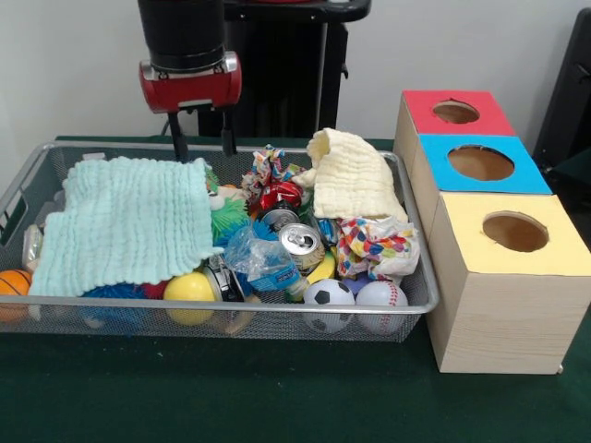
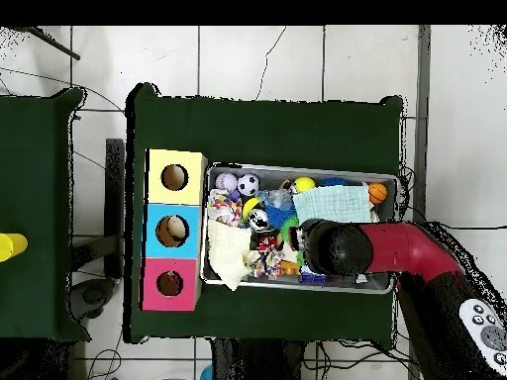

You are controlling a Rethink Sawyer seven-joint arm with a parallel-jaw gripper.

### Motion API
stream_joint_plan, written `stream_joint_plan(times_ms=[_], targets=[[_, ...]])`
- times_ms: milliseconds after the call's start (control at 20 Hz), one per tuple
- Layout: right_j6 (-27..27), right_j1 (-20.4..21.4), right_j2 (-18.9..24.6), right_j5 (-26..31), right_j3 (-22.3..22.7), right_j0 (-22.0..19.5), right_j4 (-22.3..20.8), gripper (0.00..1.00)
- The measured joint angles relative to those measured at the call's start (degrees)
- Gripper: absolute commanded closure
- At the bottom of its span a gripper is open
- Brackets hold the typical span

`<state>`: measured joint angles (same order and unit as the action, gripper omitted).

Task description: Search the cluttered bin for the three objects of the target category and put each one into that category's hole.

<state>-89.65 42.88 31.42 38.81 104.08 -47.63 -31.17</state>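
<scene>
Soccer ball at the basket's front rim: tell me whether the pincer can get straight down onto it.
Probably yes. The soccer ball lies uncovered beside the baseball, nothing over it. The pincer hangs open at the far rim of the basket, so it must cross first.

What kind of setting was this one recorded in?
Probably a robotics lab: a green-covered table on a tiled floor, a wire-mesh bin crammed with toys and cloths, and three wooden boxes with coloured, holed tops.

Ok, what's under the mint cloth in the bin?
Poking out beneath the mint cloth in the bin: a yellow ball, something blue and fuzzy. The rest is covered.
</scene>
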Motion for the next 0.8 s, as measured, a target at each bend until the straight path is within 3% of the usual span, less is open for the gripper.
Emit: stream_joint_plan(times_ms=[450,800], targets=[[0.2,-0.3,5.0,0.0,-1.0,-0.9,-3.8,0.0],[1.0,-0.2,5.4,1.8,-5.0,-0.3,-8.8,0.0]])
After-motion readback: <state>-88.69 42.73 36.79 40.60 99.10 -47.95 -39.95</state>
